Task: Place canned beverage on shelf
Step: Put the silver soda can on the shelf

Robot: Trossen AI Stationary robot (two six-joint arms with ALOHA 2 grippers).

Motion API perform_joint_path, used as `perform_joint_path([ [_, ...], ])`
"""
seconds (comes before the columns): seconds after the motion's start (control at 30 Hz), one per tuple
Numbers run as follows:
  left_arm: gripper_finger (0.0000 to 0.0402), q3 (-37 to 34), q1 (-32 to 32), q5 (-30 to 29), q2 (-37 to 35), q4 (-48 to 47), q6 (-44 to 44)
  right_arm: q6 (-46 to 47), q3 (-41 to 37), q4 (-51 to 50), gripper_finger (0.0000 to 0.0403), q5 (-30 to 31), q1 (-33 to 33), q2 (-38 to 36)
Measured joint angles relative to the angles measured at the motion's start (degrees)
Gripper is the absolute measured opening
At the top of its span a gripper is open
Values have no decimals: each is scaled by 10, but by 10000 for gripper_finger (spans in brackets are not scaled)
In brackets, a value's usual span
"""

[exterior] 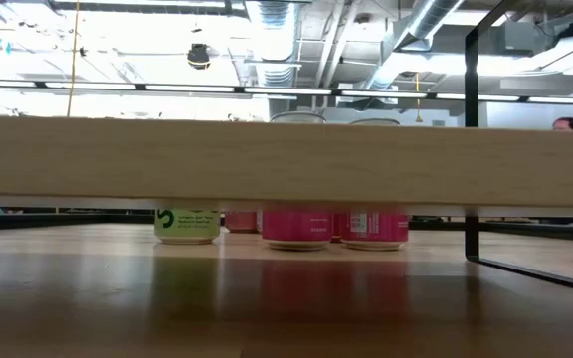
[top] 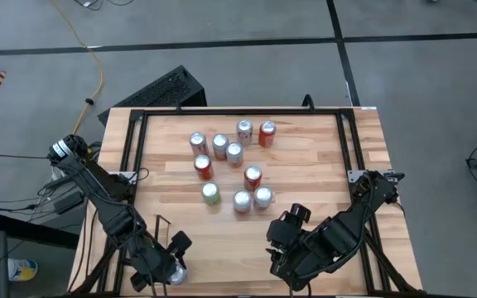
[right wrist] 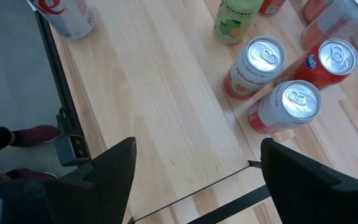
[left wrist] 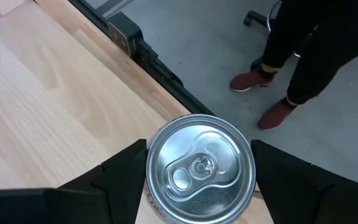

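Observation:
A silver-topped can [left wrist: 201, 168] stands upright below the fingers of my left gripper [top: 171, 263], which is opening at the table's near left edge. My right gripper [top: 280, 248] is open and empty above bare wood near the near edge, right of centre; its fingers frame the right wrist view [right wrist: 197, 180]. The shelf [top: 305, 157] is the wood floor between thin black side rails [top: 137, 141] at the table's far half. Several cans stand on their bases there, among them a green one [top: 211, 193] and red ones [top: 203, 167]. My left gripper is above the can with its two fingers apart, one to each side. The fingers come from above, pointing down. The can is upright; I cannot tell whether its base is on the table.
The black metal frame [top: 238, 110] runs around the tabletop, and a small thin black bracket [top: 162, 222] stands near my left arm. A person's legs and red shoes [left wrist: 253, 81] show on the floor just beyond the near edge. There is bare wood between the two grippers.

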Motion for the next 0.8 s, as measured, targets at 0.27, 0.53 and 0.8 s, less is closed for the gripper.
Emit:
perform_joint_path([
  [0.27, 267, 0, 7, 2, 0, -4, 11, 0, 0, 0, 315, 0, 0, 0],
  [0.53, 295, 0, 12, 9, 0, -8, 11, -13, 0, 0, 315, 0, 0, 0],
  [0.8, 294, 3, 26, -8, -33, -37, -11, -29, 0, 2, 315, 2, -5, 0],
])
